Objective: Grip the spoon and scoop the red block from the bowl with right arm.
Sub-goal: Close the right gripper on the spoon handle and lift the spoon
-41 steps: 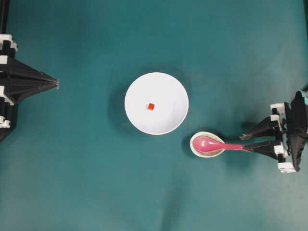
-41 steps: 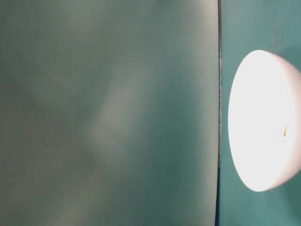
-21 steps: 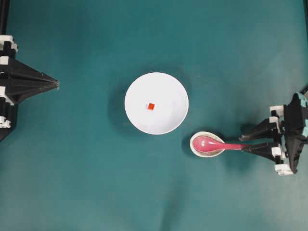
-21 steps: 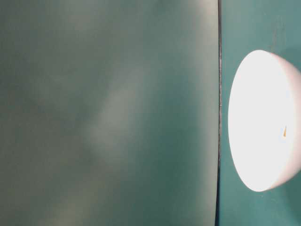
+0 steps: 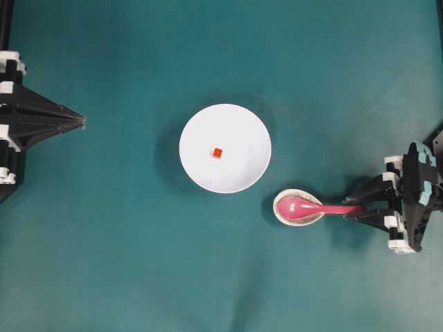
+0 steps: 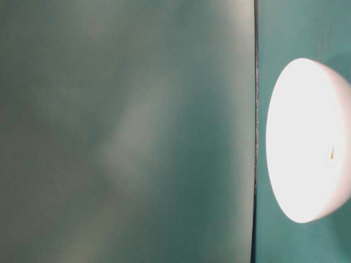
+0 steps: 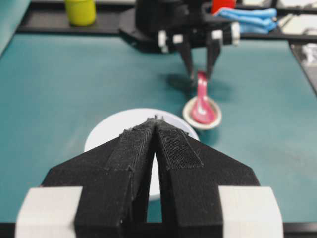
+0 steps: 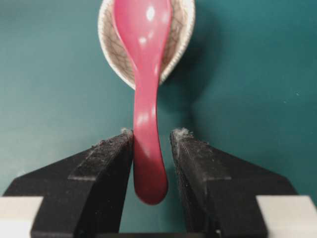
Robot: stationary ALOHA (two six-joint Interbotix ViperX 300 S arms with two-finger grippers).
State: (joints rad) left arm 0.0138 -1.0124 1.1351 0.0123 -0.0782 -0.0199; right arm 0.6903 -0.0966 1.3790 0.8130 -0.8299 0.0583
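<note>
Between the two black fingers of my right hand point(image 8: 151, 148) sits the handle of the spoon point(image 8: 146, 89). That is the thing that counts most right now. The fingers stand apart, one on each side of the handle. The left one in the right wrist view looks as if it is touching the pink, and the other has a small gap (so I am not gripping yet, I think).

From above, the spoon point(image 5: 311, 207) lies flat across the lower right of the frame. Its long line runs left to right. The scoop end is on the left, resting in a little speckled dish point(image 5: 279, 212), and the handle tip points right, into my right hand point(image 5: 360, 208). So I judge I only need to squeeze shut.

Up and to the left of the spoon is the bowl point(image 5: 242, 128), near the middle of the frame. The red block point(image 5: 217, 153) lies inside it, a bit left of its middle. My right hand is far closer to all of this than my left hand point(image 5: 79, 121), which waits pressed shut at the far left edge, well apart from the bowl.

Some things are hard to see. At table level the bowl point(image 6: 307, 109) is a bright white blur, cut off at the right edge. The block there is only a tiny orange speck, and the spoon does not show at all.
</note>
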